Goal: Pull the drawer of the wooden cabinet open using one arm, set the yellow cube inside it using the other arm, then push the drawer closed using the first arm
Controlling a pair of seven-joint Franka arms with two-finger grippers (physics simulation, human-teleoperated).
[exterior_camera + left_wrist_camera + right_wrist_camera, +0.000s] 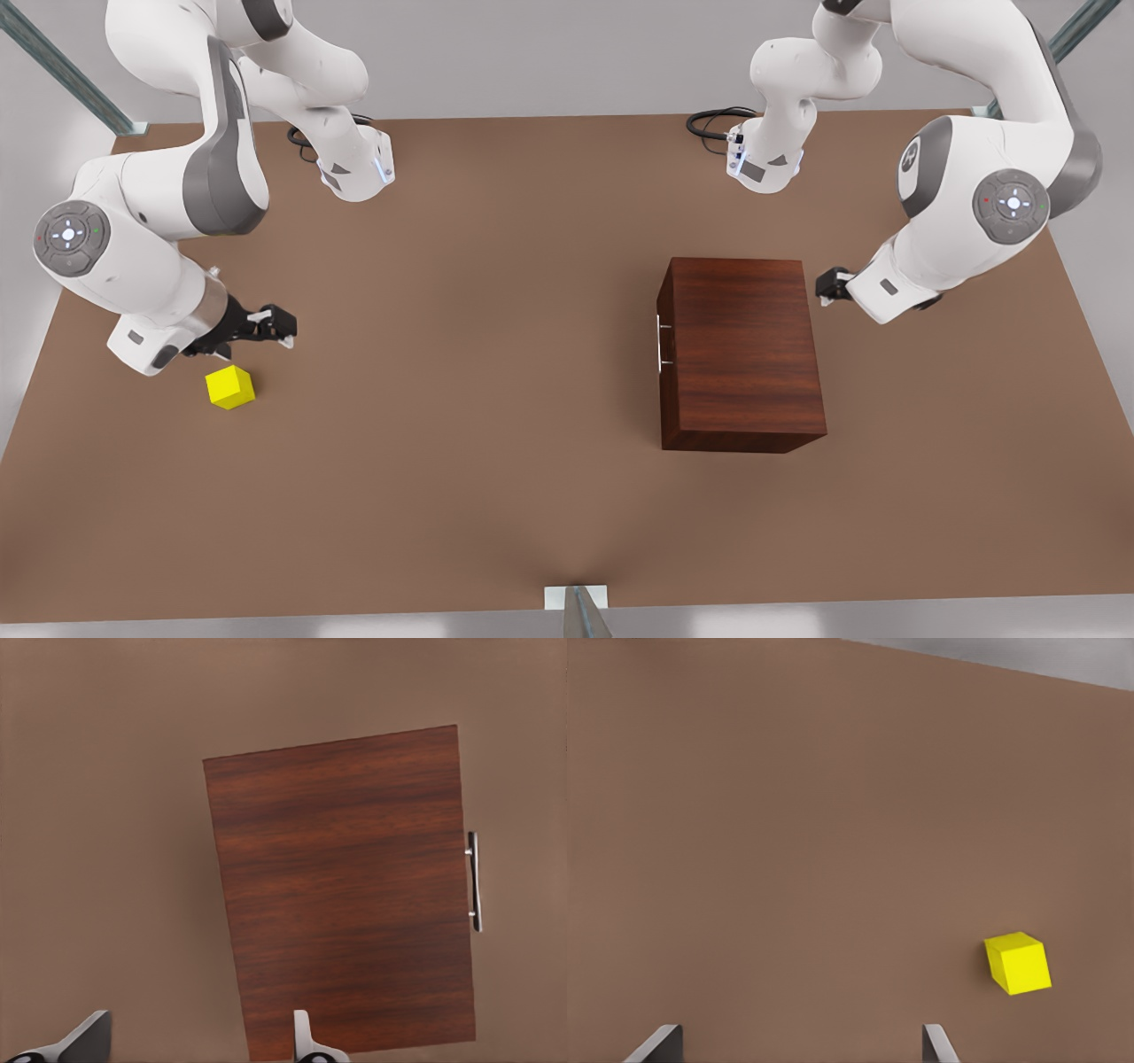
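The wooden cabinet [740,346] [345,895] stands on the table toward the front view's right. Its drawer is shut, and the silver bar handle [662,344] [475,881] faces the front view's left. My left gripper [828,285] [197,1045] hovers open above the cabinet's far right corner, on the side away from the handle. The yellow cube [230,387] [1018,963] rests on the table at the front view's left. My right gripper [282,330] [799,1045] hangs open a little beyond the cube, not touching it.
The brown table [496,425] spreads wide between cube and cabinet. Both arm bases [359,168] [766,159] sit at the far edge with black cables beside them. A small metal bracket [576,598] marks the near edge.
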